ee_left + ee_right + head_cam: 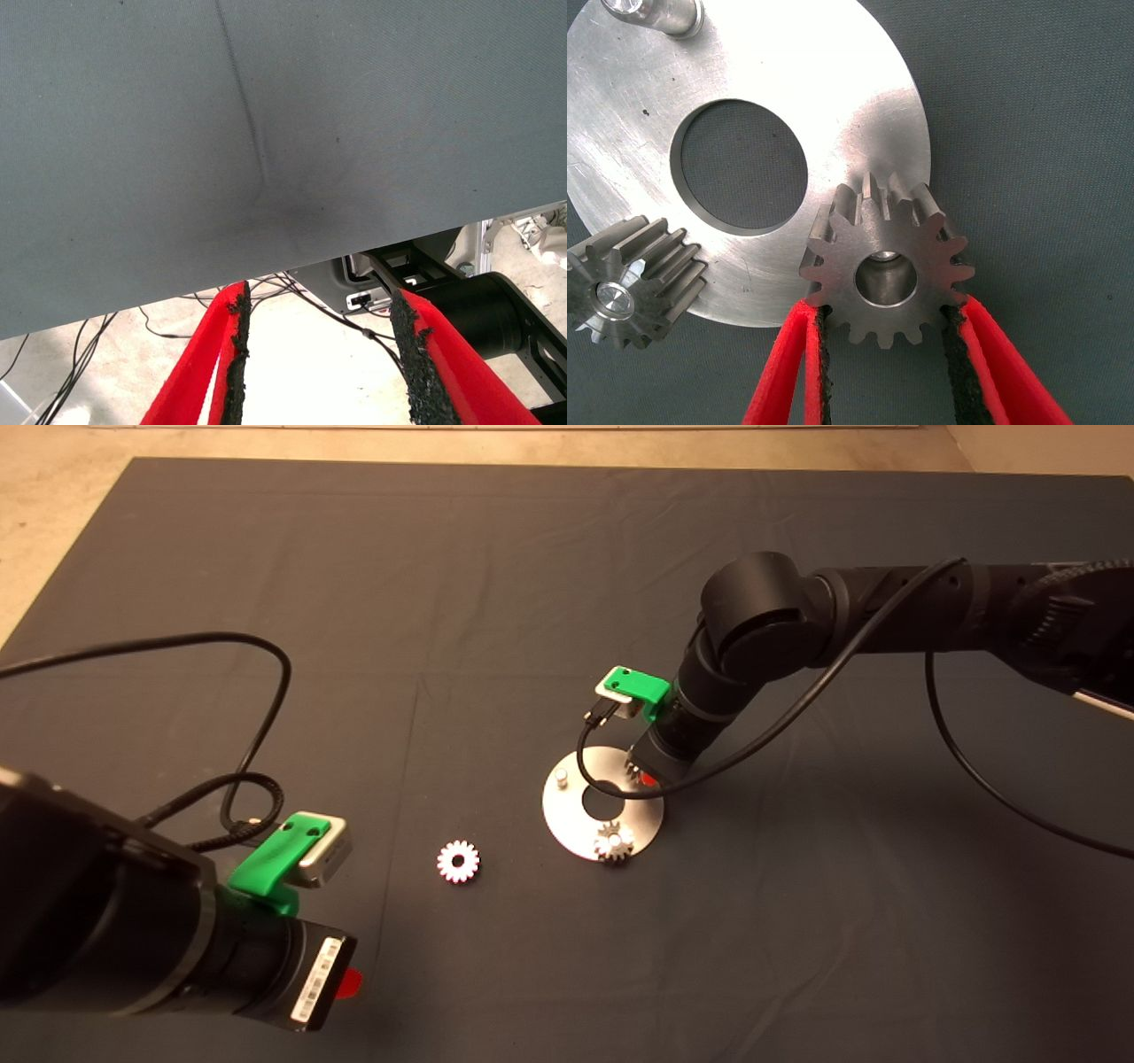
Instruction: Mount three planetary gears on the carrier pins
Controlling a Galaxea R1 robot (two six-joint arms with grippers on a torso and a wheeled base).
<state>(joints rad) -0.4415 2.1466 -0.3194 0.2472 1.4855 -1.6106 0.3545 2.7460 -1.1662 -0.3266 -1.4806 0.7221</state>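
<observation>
- The right gripper [649, 779] reaches in from the right edge of the head view and hangs over the right rim of the round metal disc [576, 828], a little right of the picture's centre.
- In the right wrist view that gripper [888, 328] is clamped on a gear [886, 266], one black pad on each side of its teeth.
- The held gear sits over a pin [884, 259], whose top shows through the centre hole; whether the gear rests flat on the disc [771, 62] I cannot tell.
- A second gear [614, 841] is already seated on a pin at the disc's lower edge in the head view; in the right wrist view it [629, 283] lies at the left edge.
- One pin [561, 778] stands bare at the disc's upper left, upright.
- The third gear [458, 861] lies flat on the dark mat [496, 584], left of the disc and apart from it.
- The left gripper [350, 983] waits at the lower left of the head view; its wrist view shows its fingers [235, 354] spread with nothing between them, over the mat's edge [266, 133].
</observation>
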